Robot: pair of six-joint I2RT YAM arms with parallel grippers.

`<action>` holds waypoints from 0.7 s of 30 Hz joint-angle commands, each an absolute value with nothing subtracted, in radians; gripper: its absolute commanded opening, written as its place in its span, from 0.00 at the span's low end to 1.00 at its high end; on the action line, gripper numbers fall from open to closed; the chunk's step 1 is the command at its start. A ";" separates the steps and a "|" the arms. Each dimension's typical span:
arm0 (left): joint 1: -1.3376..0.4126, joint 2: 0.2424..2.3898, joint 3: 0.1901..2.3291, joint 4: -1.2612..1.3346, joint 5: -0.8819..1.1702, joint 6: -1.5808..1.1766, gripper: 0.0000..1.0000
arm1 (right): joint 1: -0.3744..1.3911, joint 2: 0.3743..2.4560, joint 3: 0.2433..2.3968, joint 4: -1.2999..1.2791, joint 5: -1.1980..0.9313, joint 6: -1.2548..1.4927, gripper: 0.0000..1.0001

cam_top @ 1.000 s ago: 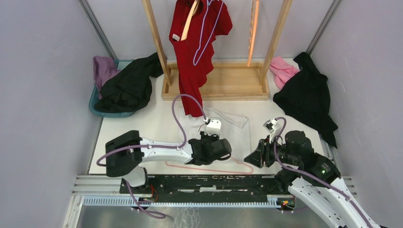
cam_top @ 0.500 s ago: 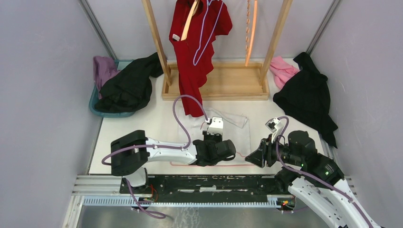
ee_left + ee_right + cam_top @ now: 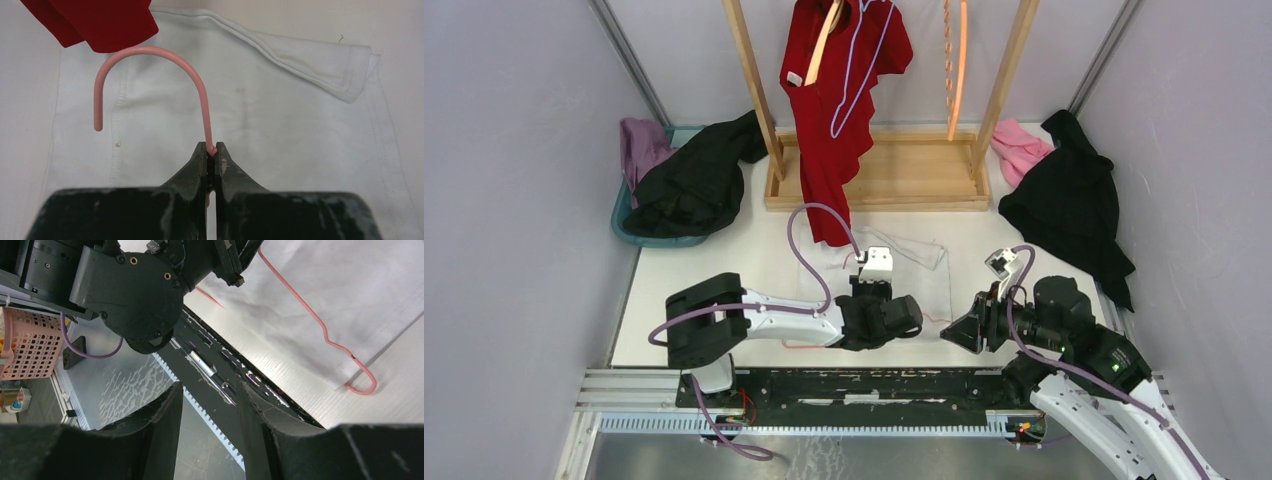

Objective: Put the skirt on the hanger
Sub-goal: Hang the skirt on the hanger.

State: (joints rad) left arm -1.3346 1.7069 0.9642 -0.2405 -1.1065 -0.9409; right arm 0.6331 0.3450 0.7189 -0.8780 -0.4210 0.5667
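The left gripper point(image 3: 211, 150) is seen with its fingers pressed together on the neck of a pink wire hanger point(image 3: 200, 90), just below the hook. The hook is curved to the left over the white skirt point(image 3: 280, 130), and its top comes close to the hem of a red garment point(image 3: 100, 20). The skirt is spread flat on the table point(image 3: 714, 260), just beyond the two grippers and near the middle of the table, with its far edge folded over.

In the right wrist view one shoulder wire of the hanger is shown running across the white cloth, with its looped end lying just past the skirt's edge. Whether the wire is resting on the cloth or held just above it cannot be told.

The right gripper point(image 3: 210, 390) is held to the right of the left one, near the table's front edge. Its fingers are spread apart, and nothing is caught between them.

At the far side a wooden rack point(image 3: 874, 180) is seen, and the red garment is hung from it. A black garment point(image 3: 1069, 200) and a pink one point(image 3: 1019, 145) are heaped at the far right. At the far left a teal basket point(image 3: 624, 225) is filled with dark and purple clothes.
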 commanded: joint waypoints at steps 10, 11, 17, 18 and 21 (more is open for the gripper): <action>-1.273 1.666 0.848 0.061 -1.135 -0.747 0.03 | 0.637 0.325 0.747 -0.835 -0.431 0.565 0.49; -1.270 1.662 0.843 0.071 -1.134 -0.742 0.03 | 0.637 0.324 0.747 -0.834 -0.432 0.566 0.49; -1.264 1.648 0.800 0.213 -1.127 -0.637 0.03 | 0.637 0.324 0.739 -0.826 -0.440 0.570 0.49; -1.263 1.649 0.795 0.235 -1.125 -0.618 0.03 | 0.637 0.326 0.739 -0.824 -0.439 0.571 0.49; -1.253 1.656 0.779 0.307 -1.112 -0.565 0.03 | 0.637 0.326 0.741 -0.821 -0.442 0.574 0.49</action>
